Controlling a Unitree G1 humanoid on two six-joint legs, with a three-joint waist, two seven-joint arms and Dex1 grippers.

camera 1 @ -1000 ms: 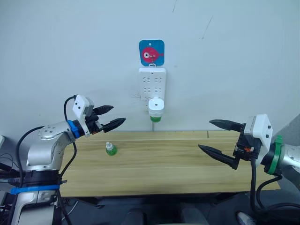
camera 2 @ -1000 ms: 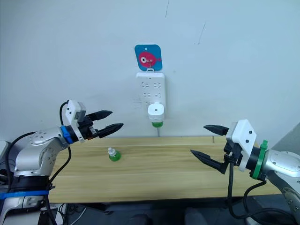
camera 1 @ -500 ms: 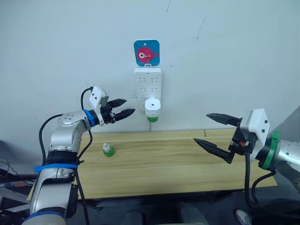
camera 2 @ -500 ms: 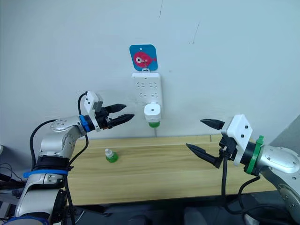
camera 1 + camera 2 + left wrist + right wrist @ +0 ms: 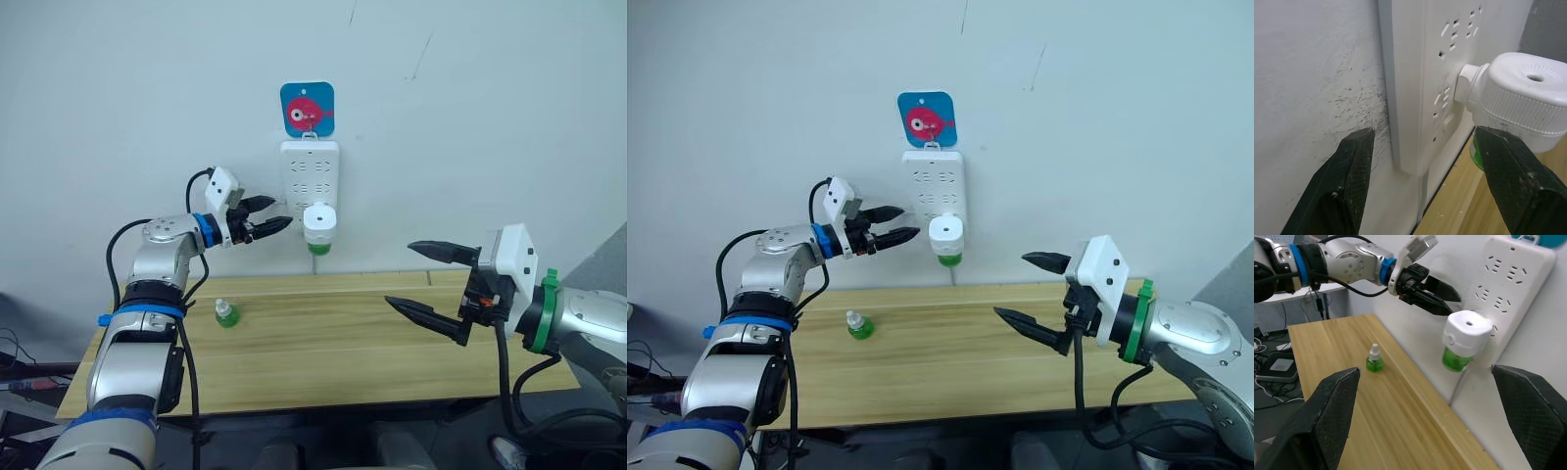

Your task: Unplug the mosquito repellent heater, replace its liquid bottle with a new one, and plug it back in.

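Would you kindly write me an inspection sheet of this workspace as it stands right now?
Surface: wooden table, against the wall.
Job's things: mosquito repellent heater plugged into the power strip, green bottle fitted beneath; spare green bottle upright on the table.
Clutter: nothing seen.
Grippers: left tool open, close beside the heater, not touching; right tool open, above the table, empty.
Cables: black cables along both arms; thin lead from strip down to the table.
Surroundings: pale wall, blue fish-picture hook above the strip.
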